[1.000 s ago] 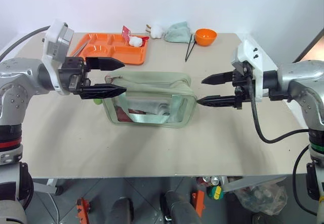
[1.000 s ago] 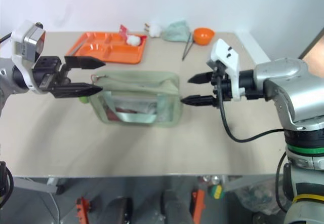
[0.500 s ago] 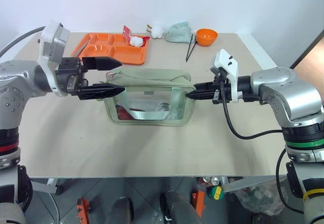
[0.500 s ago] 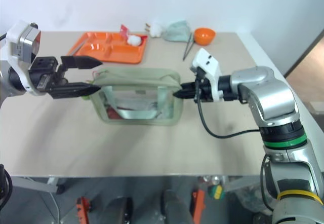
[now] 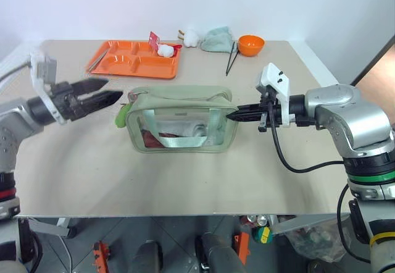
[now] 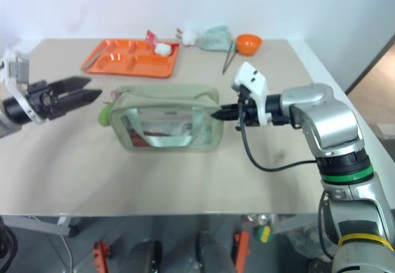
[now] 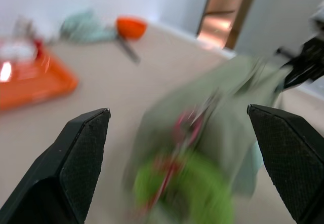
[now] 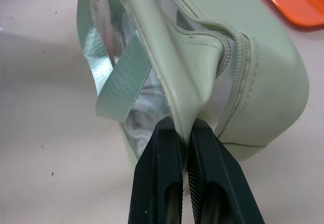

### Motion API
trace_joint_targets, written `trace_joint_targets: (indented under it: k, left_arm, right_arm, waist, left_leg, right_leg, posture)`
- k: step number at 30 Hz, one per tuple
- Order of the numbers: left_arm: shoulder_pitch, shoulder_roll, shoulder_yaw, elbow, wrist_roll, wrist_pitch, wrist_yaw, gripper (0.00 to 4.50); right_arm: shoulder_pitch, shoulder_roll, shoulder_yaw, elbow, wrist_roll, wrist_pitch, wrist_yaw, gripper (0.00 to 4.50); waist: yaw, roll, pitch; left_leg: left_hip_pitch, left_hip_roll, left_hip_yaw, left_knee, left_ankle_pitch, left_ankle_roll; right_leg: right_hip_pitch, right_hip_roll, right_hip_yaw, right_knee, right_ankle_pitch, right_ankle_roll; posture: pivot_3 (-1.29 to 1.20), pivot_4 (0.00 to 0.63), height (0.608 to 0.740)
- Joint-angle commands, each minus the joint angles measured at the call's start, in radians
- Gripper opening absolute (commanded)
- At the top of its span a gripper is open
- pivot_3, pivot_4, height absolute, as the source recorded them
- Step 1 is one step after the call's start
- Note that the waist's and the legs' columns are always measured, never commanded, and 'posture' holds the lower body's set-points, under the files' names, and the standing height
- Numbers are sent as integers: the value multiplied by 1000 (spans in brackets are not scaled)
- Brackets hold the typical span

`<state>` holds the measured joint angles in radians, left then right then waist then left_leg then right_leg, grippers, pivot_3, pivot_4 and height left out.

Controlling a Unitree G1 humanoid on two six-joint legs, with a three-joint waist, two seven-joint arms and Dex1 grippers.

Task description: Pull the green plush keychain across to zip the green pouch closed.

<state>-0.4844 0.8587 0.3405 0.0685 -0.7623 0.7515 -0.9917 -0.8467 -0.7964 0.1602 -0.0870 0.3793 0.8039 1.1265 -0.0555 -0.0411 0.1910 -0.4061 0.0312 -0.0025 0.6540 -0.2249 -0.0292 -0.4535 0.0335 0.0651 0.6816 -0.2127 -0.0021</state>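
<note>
My right gripper [image 8: 183, 133] is closed on the pouch [image 5: 182, 118]. In the right wrist view I see the two black fingers [image 8: 161, 178] pinching a fold of the green fabric at the end of the pouch, just under the end of the zipper [image 8: 238, 57]. From the head views, this gripper reaches in from the right side and its tips meet the right upper corner of the pouch.

My left gripper [image 5: 99, 99] is wide open and holds nothing. It is on the left of the pouch, near it but not touching, with the fingers pointing toward the pouch. In the left wrist view the two fingers [image 7: 83, 153] stand far apart, and between them I see the keychain [image 7: 182, 186], blurred, with its red string going up to the pouch.

The pouch stands upright in the middle of the table [image 5: 185, 180]. Its clear front panel faces me, a green strap [image 5: 185, 140] hangs across this panel, and some things lie inside which I cannot tell exactly. The keychain [image 5: 121, 113] hangs at the left end of the pouch, against the side, between the pouch and my left gripper.

Further back on the table there is an orange tray [image 5: 133, 60] with a small white thing in it. Beside it, at the far edge, I see a white plush [image 5: 191, 36], a teal cloth [image 5: 217, 39], an orange bowl [image 5: 250, 44] and dark chopsticks [image 5: 231, 58].
</note>
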Motion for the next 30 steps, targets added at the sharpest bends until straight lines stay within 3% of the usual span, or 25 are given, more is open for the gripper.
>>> trace_joint_targets:
  k: [1, 8, 13, 23, 26, 30]
  left_arm:
    - [94, 44, 10, -47, 55, -36, -17, 4500]
    - [118, 49, 29, -94, 30, -5, -17, 4500]
    - [125, 69, 62, -191, -66, 59, -57, 4500]
    - [104, 72, 13, -147, -17, 28, -59, 4500]
    - [94, 69, 5, -134, -13, 23, -64, 3721]
    - [75, 54, -23, -123, -5, 18, -67, 2267]
  right_arm:
    - [2, -2, 2, -30, 1, -11, 6, 24]
    - [-6, 12, 15, -18, -9, -23, 13, 24]
    - [-8, 11, 17, -18, -12, -26, 17, 24]
    - [-5, 5, 7, -23, -11, -21, 10, 24]
    - [-5, 4, 5, -25, -9, -17, 9, 0]
    - [-9, 3, 1, -27, -5, -11, 9, 0]
  waist:
    - [-1, 0, 0]
    - [3, -1, -1]
    - [-3, -1, -1]
    - [-4, -1, -1]
    - [-4, -1, -1]
    - [-3, -1, -1]
  left_leg:
    - [0, 0, 0, 0, 0, 0]
    - [1, 0, -1, 1, 1, 0]
    - [1, 1, -1, 0, 1, 0]
    - [1, 1, -1, 0, 1, 0]
    - [1, 1, -1, 0, 1, 0]
    - [1, 1, -1, 0, 1, 0]
  right_leg:
    - [0, 0, 0, 0, 0, 0]
    - [1, 0, -2, 0, 2, -1]
    - [1, 1, -2, 0, 2, -2]
    - [1, 2, -2, 0, 2, -2]
    - [0, 2, -1, 0, 2, -2]
    - [1, 2, -1, 0, 2, -2]
  posture:
    - [0, 150, 740]
    - [0, 150, 740]
    - [0, 150, 740]
    - [0, 150, 740]
    - [0, 150, 740]
    - [0, 150, 740]
